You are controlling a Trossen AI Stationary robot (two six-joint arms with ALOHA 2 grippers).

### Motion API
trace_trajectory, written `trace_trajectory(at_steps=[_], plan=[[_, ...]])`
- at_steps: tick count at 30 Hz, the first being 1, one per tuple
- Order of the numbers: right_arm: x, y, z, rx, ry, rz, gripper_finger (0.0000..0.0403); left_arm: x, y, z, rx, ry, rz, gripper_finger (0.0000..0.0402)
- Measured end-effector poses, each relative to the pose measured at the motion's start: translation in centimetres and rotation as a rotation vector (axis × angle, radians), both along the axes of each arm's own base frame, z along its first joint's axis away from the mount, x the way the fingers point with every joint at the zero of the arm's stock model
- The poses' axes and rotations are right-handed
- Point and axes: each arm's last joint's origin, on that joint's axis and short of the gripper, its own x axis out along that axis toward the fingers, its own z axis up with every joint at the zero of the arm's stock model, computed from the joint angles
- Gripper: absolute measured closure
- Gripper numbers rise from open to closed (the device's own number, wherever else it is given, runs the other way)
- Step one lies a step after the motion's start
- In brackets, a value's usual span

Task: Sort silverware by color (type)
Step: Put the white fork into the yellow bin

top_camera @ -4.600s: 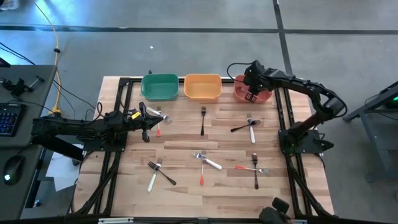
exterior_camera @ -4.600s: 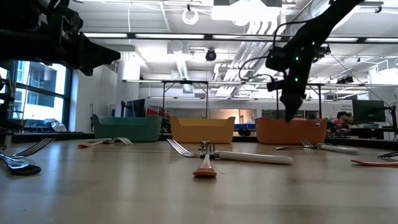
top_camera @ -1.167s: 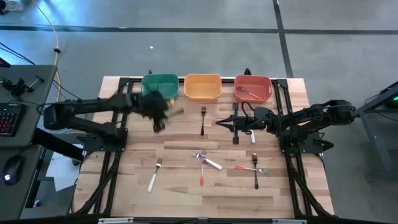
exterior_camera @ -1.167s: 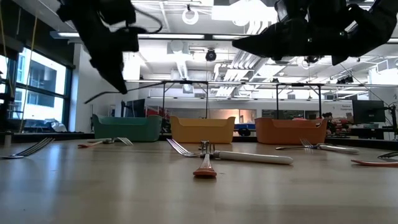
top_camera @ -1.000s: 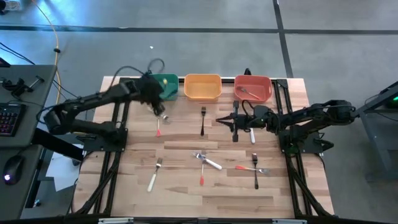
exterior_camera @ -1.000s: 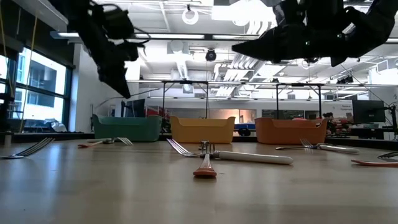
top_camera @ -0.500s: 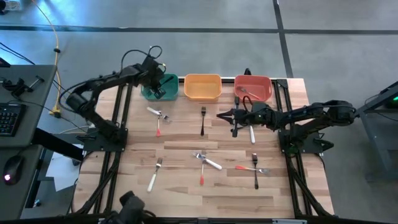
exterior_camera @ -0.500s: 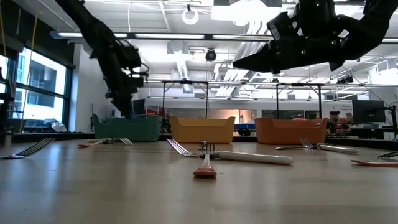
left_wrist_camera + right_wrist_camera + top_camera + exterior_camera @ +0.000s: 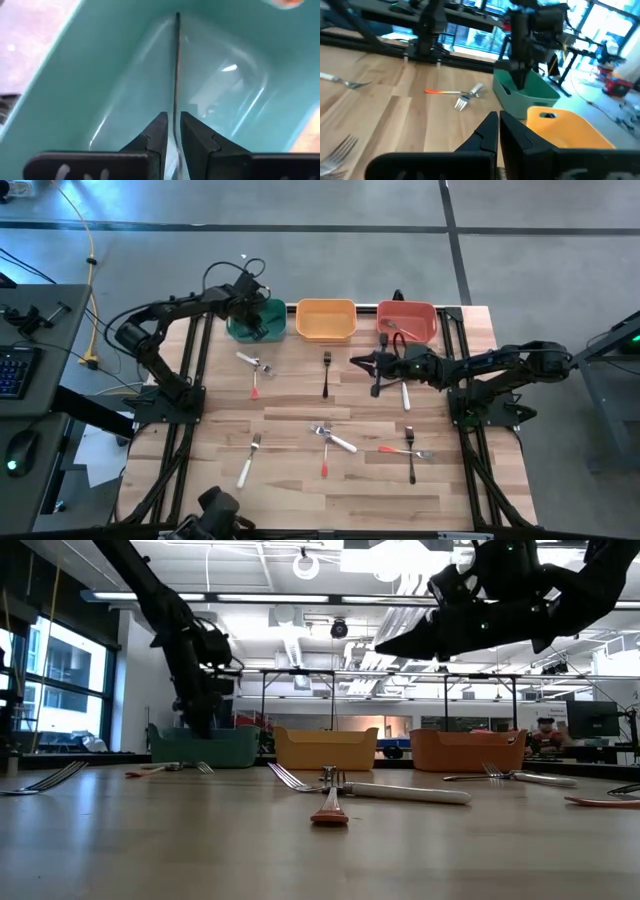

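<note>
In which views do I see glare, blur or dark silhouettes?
Left wrist view: a white glare patch on the green bin wall and soft, blurred edges. Low view: both arms are dark silhouettes against bright ceiling lights. Right wrist view: the background windows are overexposed.

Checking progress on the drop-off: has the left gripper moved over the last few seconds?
Yes. The left gripper went from in front of the green bin to over it.

— Where's the silverware [image 9: 327, 442]?
— Scattered flat across the table [image 9: 300, 405]: black, white and red-handled pieces, some crossed. One thin dark piece [image 9: 176, 65] is at a slant inside the green bin [image 9: 268, 323].
</note>
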Motion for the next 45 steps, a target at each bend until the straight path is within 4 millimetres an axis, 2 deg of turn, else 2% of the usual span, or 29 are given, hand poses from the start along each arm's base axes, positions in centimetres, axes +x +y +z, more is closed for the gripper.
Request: trace_trajectory(at_steps=[3, 7, 12, 16, 21, 25, 30, 38, 45], plan=[[0.0, -0.1, -0.1, 0.038, -0.003, -0.024, 0.0403, 0.2, -0.8, 1.3, 0.023, -0.023, -0.022, 0.0359], [-0.1, -0.2, 0.0, 0.08, -0.017, -0.106, 0.0403, 0.7, -1.9, 3.2, 0.118, -0.116, -0.054, 0.0381], [0.1, 0.2, 0.0, 0.177, -0.04, -0.155, 0.0403, 0.6, -4.3, 4.0, 0.165, -0.374, -0.121, 0.0399], [1.3, 1.2, 0.5, 0.288, 0.053, -0.156, 0.0403, 0.7, -7.0, 4.1, 0.208, -0.576, -0.19, 0.0401], [2.7, 3.5, 0.6, 0.387, 0.248, -0.18, 0.0403, 0.7, -10.5, 3.5, 0.238, -0.712, -0.313, 0.0401], [3.9, 5.7, 0.2, 0.469, 0.317, -0.171, 0.0398, 0.7, -12.4, 2.6, 0.248, -0.832, -0.342, 0.0401], [5.5, 8.3, -1.0, 0.582, 0.398, -0.192, 0.0371, 0.2, -14.3, 1.0, 0.208, -1.013, -0.415, 0.0401], [9.0, 12.7, -2.3, 0.637, 0.665, -0.275, 0.0313, -0.4, -15.2, 0.0, 0.232, -1.044, -0.459, 0.0401], [12.1, 15.5, -2.9, 0.715, 0.84, -0.262, 0.0293, -0.4, -15.2, 0.0, 0.237, -1.047, -0.462, 0.0401]])
